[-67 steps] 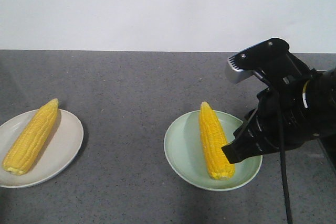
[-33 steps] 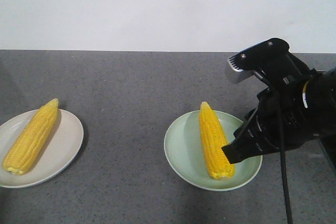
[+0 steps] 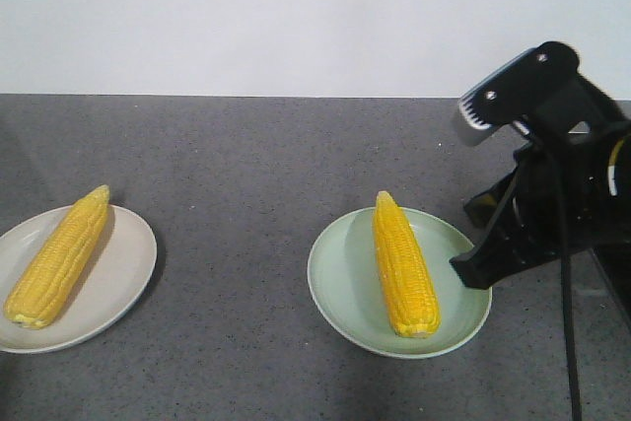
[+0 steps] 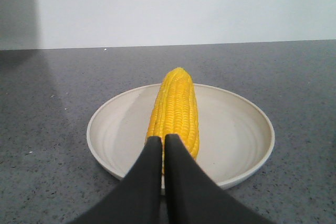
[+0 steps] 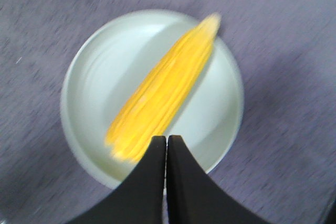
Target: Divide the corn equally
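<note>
Bright, even light across the front view, soft and diffuse, with the white wall a touch washed out and the grey countertop crisp in its speckle. Short soft shadows sit to the right of the beige plate and under the green plate, so the light seems to come from above and slightly left, though that is hard to pin down. Left wrist view is sharp, with a dim grey shadow band down the wall's left edge. Right wrist view is smeared with motion blur: the corn streaks, the countertop turns purplish, and the gripper fingers stay sharp.
</note>
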Controlling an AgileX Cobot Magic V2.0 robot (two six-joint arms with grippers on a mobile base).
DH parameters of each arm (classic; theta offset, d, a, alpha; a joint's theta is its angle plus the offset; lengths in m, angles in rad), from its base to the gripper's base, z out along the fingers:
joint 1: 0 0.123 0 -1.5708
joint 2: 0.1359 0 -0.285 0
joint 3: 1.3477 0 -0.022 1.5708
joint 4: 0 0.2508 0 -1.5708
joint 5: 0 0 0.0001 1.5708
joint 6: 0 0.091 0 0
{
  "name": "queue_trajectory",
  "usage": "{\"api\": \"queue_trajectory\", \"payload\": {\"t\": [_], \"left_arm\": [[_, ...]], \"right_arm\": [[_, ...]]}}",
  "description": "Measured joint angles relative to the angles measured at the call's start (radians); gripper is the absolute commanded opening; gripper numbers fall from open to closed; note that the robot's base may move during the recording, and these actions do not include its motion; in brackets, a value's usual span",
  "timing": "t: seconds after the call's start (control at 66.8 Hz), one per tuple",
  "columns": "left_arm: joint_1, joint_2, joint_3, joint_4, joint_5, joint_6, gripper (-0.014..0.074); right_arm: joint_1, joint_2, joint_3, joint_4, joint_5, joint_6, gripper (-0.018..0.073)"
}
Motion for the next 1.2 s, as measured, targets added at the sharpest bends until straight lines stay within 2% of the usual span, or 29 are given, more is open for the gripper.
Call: {"api": "queue_trajectory", "payload": {"t": [0.165,0.419,0.509,0.614,0.854,1.198], "left_arm": [[0.0,0.0,0.0,0.0,0.0,0.0,-0.0008],[0.0,0.0,0.0,0.0,0.0,0.0,-0.0008],[0.0,0.0,0.0,0.0,0.0,0.0,-0.0008],[0.0,0.0,0.0,0.0,0.0,0.0,-0.0008],[0.0,0.0,0.0,0.0,-0.001,0.0,-0.0008],[0.0,0.0,0.0,0.0,-0.001,0.0,-0.0008]], "right_arm": [[-0.163,-0.128,0.15,0.037,-0.264,-0.014,-0.0008],[-0.45,-0.475,0.458,0.071,-0.548,-0.016,-0.0008],[-0.509,-0.597,0.57,0.075,-0.63,-0.016,-0.0008],[-0.54,-0.714,0.703,0.079,-0.714,-0.013,-0.0008],[-0.545,-0.917,0.927,0.083,-0.864,-0.009,-0.0006],[-0.563,-1.12,1.095,0.09,-0.895,-0.008,-0.0006]]}}
